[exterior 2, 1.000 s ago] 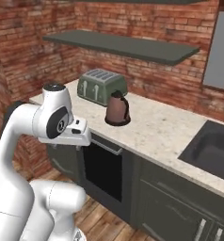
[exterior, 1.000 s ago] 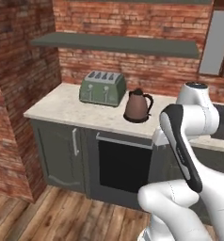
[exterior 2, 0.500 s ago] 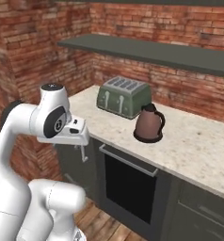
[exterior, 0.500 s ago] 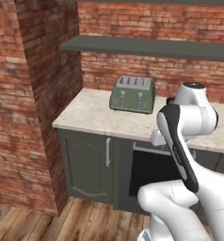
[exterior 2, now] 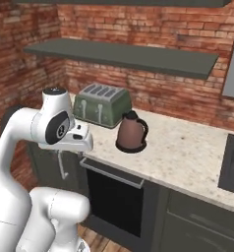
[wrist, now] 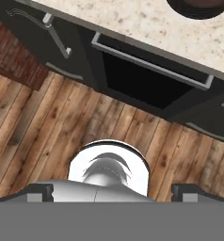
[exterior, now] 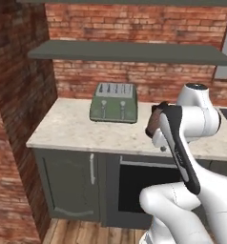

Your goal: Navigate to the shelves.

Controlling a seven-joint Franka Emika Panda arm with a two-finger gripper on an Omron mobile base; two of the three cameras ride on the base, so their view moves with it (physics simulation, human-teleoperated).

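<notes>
The shelves are two long, thin, dark grey-green boards on the red brick wall. The lower tier runs straight ahead above the counter, and the upper tier just touches the top edge. My arm is folded in front of me, with the hand held at counter-edge height, well below the shelves. In the hand view my gripper points down at the floor; its dark fingertips stand wide apart, open and holding nothing.
A green toaster and a brown kettle stand on the speckled beige countertop under the lower shelf. Below are a dark cabinet and an oven. A brick pillar juts out at left. A sink lies to the right.
The whole picture has shifted in both base views, so the base has moved: shelves, toaster and counter now look larger and nearer. The arm keeps the same folded pose.
</notes>
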